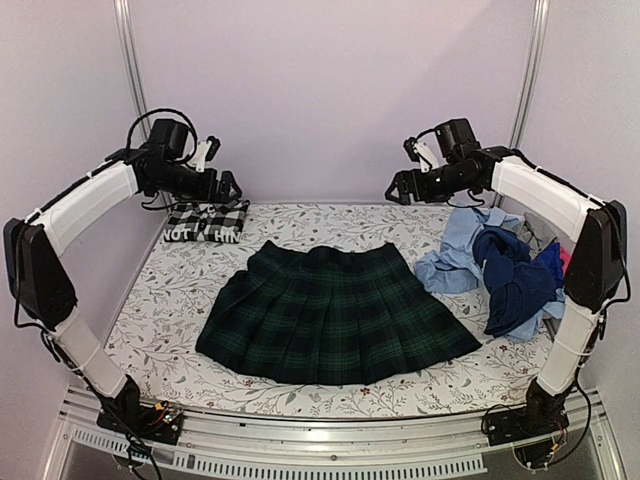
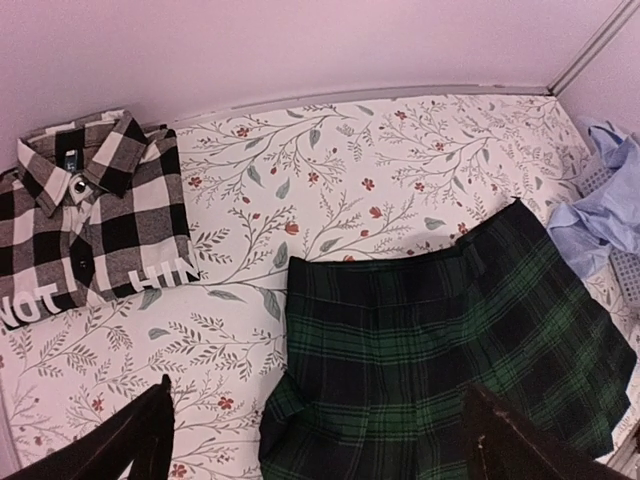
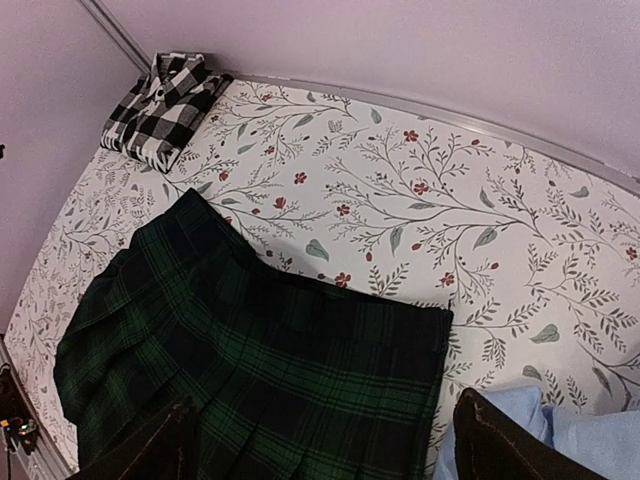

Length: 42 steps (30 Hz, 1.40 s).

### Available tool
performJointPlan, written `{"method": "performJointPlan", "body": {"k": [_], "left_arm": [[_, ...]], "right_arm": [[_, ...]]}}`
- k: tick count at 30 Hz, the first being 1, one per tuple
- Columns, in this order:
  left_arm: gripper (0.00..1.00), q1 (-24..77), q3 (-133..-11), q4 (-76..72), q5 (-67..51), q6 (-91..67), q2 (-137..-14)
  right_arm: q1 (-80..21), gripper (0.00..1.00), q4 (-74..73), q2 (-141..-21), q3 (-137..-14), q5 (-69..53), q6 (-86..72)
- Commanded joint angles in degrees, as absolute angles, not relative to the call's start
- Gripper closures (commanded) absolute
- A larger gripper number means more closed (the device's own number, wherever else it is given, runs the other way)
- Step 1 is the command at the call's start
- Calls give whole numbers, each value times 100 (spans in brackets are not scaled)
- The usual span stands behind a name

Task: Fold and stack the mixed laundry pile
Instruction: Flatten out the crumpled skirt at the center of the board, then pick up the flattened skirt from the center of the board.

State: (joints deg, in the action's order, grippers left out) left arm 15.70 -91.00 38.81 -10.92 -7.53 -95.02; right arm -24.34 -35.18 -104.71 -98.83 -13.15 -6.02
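Note:
A dark green-navy plaid skirt (image 1: 335, 312) lies spread flat in the middle of the table, also in the left wrist view (image 2: 440, 350) and the right wrist view (image 3: 270, 370). A folded black-and-white checked shirt (image 1: 205, 222) lies at the back left; it shows in both wrist views (image 2: 85, 215) (image 3: 165, 100). A pile of light blue (image 1: 462, 255), navy (image 1: 515, 275), grey and pink pieces sits at the right. My left gripper (image 1: 228, 186) hangs open and empty high above the shirt. My right gripper (image 1: 397, 188) hangs open and empty high at the back right.
The white floral table covering (image 1: 160, 320) spreads under everything. A lilac wall (image 1: 330, 90) and metal posts close the back. A metal rail (image 1: 330, 440) runs along the near edge, by the arm bases.

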Motion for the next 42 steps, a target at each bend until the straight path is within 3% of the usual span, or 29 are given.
{"method": "performJointPlan", "body": {"k": [1, 8, 11, 15, 24, 32, 38, 42], "left_arm": [[0, 1615, -8202, 3279, -1432, -1316, -8856], [0, 1964, -6964, 2904, -2923, -1647, -9086], [0, 2372, -6944, 3379, -2554, -1575, -9534], [0, 2867, -6745, 3207, -1963, -1699, -9787], [0, 2621, -7031, 3482, -933, -2194, -10899], [0, 1749, -7056, 2385, -2020, -1807, -10003], [0, 1386, -8116, 2588, -2356, -1602, -11068], [10, 1379, -8807, 2607, -2369, -1596, -11751]], "right_arm": [[-2470, 19, -3882, -10197, -9547, -2338, -505], [-2539, 42, -4129, -10630, -8844, -3481, -184], [-2630, 46, -4120, -11016, -8640, -3578, -68], [-2675, 47, -4057, -11543, -8493, -3613, -99], [-2674, 48, -4070, -12287, -8179, -3393, -155], [-2657, 51, -3799, -11681, -7477, -3589, -120], [-2279, 49, -3145, -11250, -8492, -3375, -886], [-2004, 47, -3225, -11634, -9189, -2904, -1323]]}}
